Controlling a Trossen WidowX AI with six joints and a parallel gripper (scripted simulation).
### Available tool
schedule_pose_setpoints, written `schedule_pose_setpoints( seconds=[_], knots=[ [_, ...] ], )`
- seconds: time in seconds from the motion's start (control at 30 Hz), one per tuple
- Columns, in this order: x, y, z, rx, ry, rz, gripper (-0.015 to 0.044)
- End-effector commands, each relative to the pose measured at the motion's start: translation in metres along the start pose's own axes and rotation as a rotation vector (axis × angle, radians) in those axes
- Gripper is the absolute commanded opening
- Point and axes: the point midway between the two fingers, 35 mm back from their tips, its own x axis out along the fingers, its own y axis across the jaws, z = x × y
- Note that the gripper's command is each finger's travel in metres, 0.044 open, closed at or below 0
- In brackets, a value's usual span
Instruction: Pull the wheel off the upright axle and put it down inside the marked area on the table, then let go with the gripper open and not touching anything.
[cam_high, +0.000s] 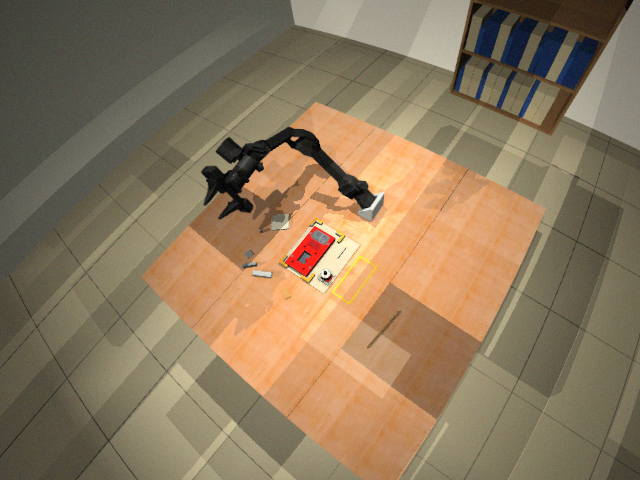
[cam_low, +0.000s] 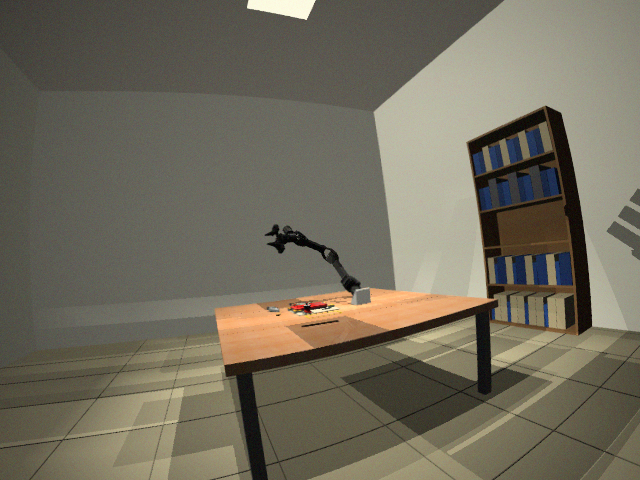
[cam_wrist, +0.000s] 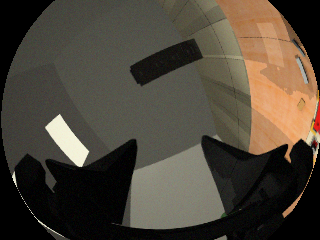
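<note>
The wheel, small, white and black, sits at the near corner of the cream board; its axle cannot be made out beneath it. The marked area is a thin yellow rectangle on the table just right of the board, with nothing inside it. My gripper is open and empty, its fingers wide apart. It is high above the table, to the left of the board in the top view, and points away toward the wall. The wheel is too small to make out in the exterior view.
A red plate lies on the board between yellow corner brackets. Left of the board lie a pale square, a light bar and small grey pieces. A tan piece lies near the board; a thin rod lies beyond the marked area.
</note>
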Motion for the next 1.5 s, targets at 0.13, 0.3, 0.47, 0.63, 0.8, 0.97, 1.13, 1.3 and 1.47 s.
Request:
schedule_pose_setpoints(
  seconds=[0.13, 0.3, 0.47, 0.63, 0.8, 0.97, 1.13, 1.3, 1.47],
  knots=[
    [0.028, -0.072, -0.036, -0.17, 0.061, -0.258, 0.03],
    [0.037, -0.123, -0.058, -0.297, 0.115, -0.43, 0.03],
    [0.038, -0.176, -0.079, -0.442, 0.184, -0.613, 0.03],
    [0.031, -0.227, -0.095, -0.597, 0.263, -0.793, 0.03],
    [0.016, -0.277, -0.107, -0.778, 0.366, -0.985, 0.03],
    [-0.004, -0.321, -0.114, -0.969, 0.485, -1.17, 0.03],
    [-0.032, -0.362, -0.116, -1.203, 0.649, -1.376, 0.03],
    [-0.055, -0.386, -0.113, -1.402, 0.807, -1.536, 0.03],
    [-0.056, -0.387, -0.113, -1.41, 0.813, -1.542, 0.03]
  ],
)
